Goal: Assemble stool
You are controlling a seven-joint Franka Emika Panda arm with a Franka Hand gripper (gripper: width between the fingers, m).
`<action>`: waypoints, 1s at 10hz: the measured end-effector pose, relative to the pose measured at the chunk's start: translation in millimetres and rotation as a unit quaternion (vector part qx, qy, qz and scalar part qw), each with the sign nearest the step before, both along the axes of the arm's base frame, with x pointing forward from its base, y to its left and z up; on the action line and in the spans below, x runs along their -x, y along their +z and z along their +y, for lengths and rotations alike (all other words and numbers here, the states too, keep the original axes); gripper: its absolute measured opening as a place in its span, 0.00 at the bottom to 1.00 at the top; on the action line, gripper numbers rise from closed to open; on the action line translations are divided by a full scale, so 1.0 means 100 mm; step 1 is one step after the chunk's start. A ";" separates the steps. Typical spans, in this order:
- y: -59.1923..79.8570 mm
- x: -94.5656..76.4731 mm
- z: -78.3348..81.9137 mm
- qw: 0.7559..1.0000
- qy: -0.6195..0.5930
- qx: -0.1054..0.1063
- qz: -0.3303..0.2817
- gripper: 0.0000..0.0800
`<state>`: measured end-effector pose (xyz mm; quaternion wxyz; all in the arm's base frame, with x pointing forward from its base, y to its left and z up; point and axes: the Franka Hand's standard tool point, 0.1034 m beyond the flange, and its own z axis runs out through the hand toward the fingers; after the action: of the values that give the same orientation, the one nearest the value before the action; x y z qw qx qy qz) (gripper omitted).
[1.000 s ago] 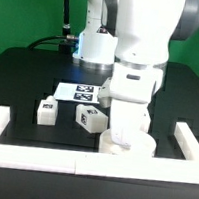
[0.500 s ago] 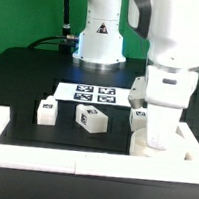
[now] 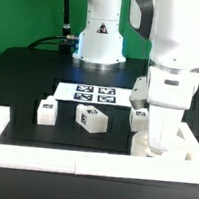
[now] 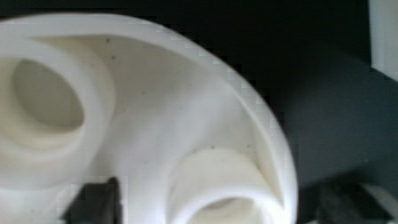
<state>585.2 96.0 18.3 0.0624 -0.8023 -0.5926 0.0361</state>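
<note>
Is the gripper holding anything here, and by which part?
No: the fingers straddle the rim of the round seat, one on each side, but are not in firm contact with it.

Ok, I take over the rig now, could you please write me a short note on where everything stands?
Gripper: down over the seat rim; open.
Seat: flat by the border rail, at the exterior view's right.
Legs: three lying loose, one left, one middle, one beside the seat.
Done: no leg fitted.
Left: all three legs.
</note>
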 end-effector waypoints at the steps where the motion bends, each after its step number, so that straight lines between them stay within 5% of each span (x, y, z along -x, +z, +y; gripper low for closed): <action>1: 0.00 0.00 0.00 1.000 0.000 0.000 0.000 0.78; 10: 0.00 0.00 0.00 1.000 0.000 0.000 0.000 0.81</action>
<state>585.5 95.8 18.8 0.0621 -0.8025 -0.5923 0.0357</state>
